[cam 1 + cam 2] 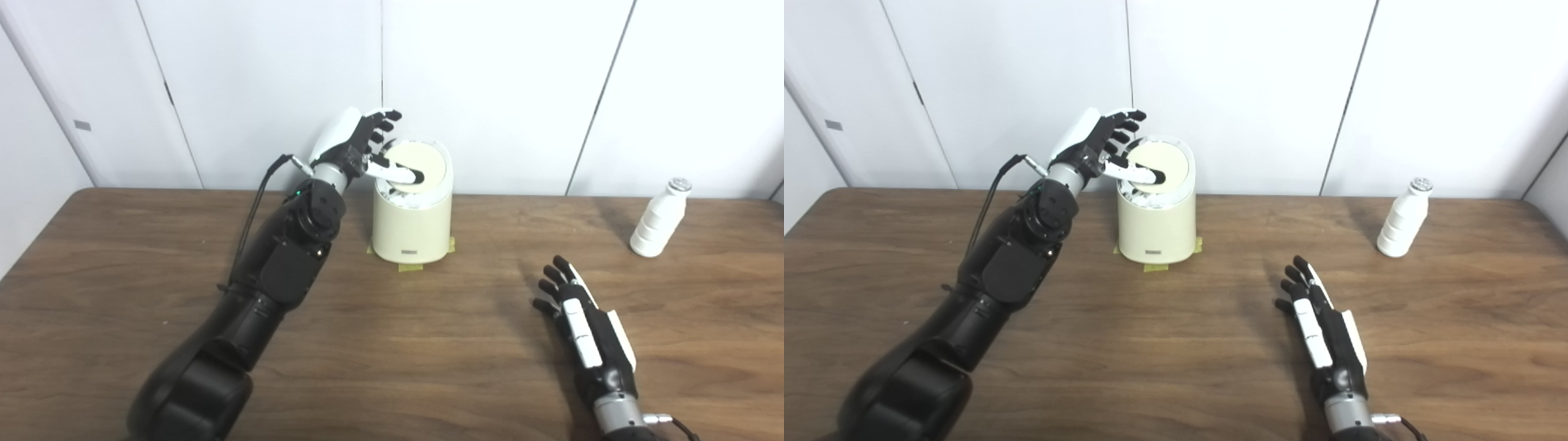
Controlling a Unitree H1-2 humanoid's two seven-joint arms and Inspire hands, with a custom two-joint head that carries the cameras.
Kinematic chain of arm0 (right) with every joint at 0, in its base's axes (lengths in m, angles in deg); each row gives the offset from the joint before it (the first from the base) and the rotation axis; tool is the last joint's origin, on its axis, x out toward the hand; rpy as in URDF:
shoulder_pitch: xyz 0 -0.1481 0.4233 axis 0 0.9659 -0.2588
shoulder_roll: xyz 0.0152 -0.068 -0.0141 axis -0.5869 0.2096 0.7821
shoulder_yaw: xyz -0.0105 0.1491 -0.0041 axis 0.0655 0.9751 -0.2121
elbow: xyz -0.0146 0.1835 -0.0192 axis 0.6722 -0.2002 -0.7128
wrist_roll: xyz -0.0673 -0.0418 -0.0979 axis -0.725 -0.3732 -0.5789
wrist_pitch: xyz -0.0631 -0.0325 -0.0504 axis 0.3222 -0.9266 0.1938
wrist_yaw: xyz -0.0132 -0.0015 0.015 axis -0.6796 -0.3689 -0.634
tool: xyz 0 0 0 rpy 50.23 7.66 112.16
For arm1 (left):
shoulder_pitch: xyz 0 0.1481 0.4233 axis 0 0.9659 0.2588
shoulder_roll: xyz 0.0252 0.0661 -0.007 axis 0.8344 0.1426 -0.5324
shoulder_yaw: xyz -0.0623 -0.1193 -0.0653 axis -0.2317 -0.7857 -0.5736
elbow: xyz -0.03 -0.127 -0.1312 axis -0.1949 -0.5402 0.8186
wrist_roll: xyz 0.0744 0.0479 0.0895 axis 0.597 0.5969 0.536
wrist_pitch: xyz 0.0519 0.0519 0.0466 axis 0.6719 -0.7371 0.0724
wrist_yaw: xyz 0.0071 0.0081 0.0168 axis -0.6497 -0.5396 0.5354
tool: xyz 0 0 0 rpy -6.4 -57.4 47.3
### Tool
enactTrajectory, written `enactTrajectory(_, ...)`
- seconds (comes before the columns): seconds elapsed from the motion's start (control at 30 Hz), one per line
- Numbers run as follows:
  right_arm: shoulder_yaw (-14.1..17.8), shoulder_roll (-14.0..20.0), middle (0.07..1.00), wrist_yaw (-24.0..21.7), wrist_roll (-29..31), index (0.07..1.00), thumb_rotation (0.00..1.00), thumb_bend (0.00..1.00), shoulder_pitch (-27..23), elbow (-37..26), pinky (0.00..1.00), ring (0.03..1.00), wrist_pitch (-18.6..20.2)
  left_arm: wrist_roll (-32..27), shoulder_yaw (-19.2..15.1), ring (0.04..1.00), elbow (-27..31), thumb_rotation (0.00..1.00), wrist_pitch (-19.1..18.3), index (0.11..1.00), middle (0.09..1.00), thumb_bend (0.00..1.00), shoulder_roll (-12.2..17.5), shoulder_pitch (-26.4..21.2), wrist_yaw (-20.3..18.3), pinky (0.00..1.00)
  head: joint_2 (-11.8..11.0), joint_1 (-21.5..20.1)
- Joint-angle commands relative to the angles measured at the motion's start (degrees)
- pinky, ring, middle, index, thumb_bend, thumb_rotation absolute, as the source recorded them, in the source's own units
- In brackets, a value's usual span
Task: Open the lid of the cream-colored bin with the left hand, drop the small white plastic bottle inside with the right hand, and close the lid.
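The bin (413,214) stands at the far middle of the table (392,343) and serves as the reference point here. Strips of yellow tape (409,266) show at its base, likely to keep it from sliding while the lid is worked.

The lid (422,164) is shut, flush in the bin's sloping top, hinged at the back. The left hand (361,144) is at the bin's upper left edge, with its thumb (401,174) laid across the face of the lid and its fingers (383,125) in the air above and left of the rim. It appears to be only touching the shut lid, which still covers the mouth.

Around the lid, pale reflections are visible in the bin's shiny rim.

The bottle (658,219) stands upright well to the right of the bin, near the table's right edge, untouched. It is not inside the bin.

The right hand (579,321) hovers nearer the front edge than the bin and to its right, released, fingers extended and apart, holding nothing. It lies between the bin and the bottle in left-right terms, well apart from both.

Judgement: the lid-opening step is not yet done; picking up the bottle is not yet begun.
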Motion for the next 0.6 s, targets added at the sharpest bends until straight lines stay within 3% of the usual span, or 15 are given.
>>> enactTrajectory(0.0, -0.27, -0.77, 0.919, -0.13, 0.39, 0.945, 0.86, 0.51, 0.14, -0.98, 0.81, 0.898, 0.77, 4.05, 1.55, 0.791, 0.58, 0.0, 1.62, 0.87, 0.83, 0.91, 1.55, -3.71, 1.52, 0.66, 0.1, 0.08)
enactTrajectory(0.27, -0.48, -0.6, 0.918, -0.22, 0.22, 0.947, 0.87, 0.49, 0.3, -1.59, 0.81, 0.9, 1.21, 12.42, 6.4, 0.803, 0.75, 0.0, 1.62, 0.868, 0.84, 0.94, 3.85, -3.88, 2.33, 0.65, 0.35, 0.0)
enactTrajectory(0.57, -0.77, -0.56, 0.918, -0.11, -0.2, 0.944, 0.88, 0.5, 0.31, -1.64, 0.8, 0.897, 1.09, 15.09, 7.49, 0.807, 1.1, 0.0, 1.53, 0.87, 0.859, 0.94, 4.78, -3.48, 0.88, 0.66, 0.36, -0.16)
